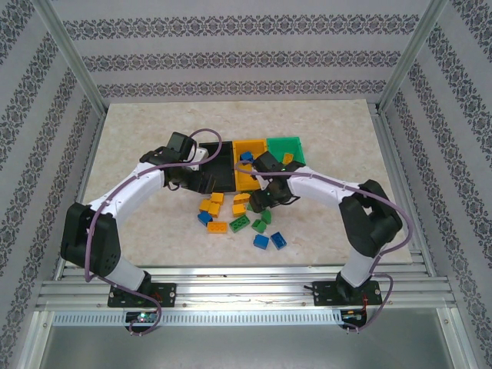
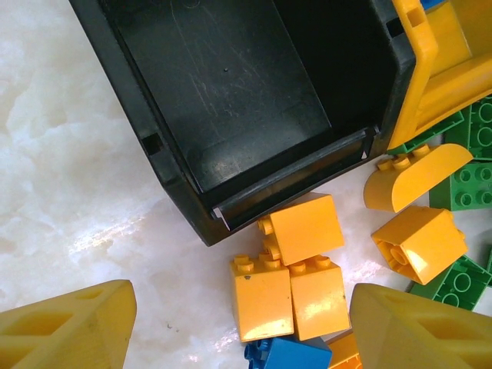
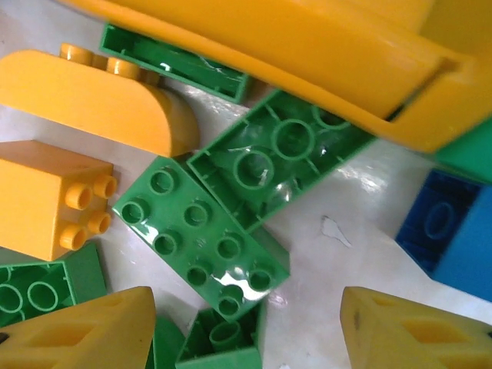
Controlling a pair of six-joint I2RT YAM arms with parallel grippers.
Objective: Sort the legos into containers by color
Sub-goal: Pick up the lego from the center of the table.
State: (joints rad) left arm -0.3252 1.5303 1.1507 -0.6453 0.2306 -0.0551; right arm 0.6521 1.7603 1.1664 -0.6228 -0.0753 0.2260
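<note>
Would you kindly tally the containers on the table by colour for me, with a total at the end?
black bin: 1
orange-yellow bin: 1
green bin: 1
Total: 3 containers
</note>
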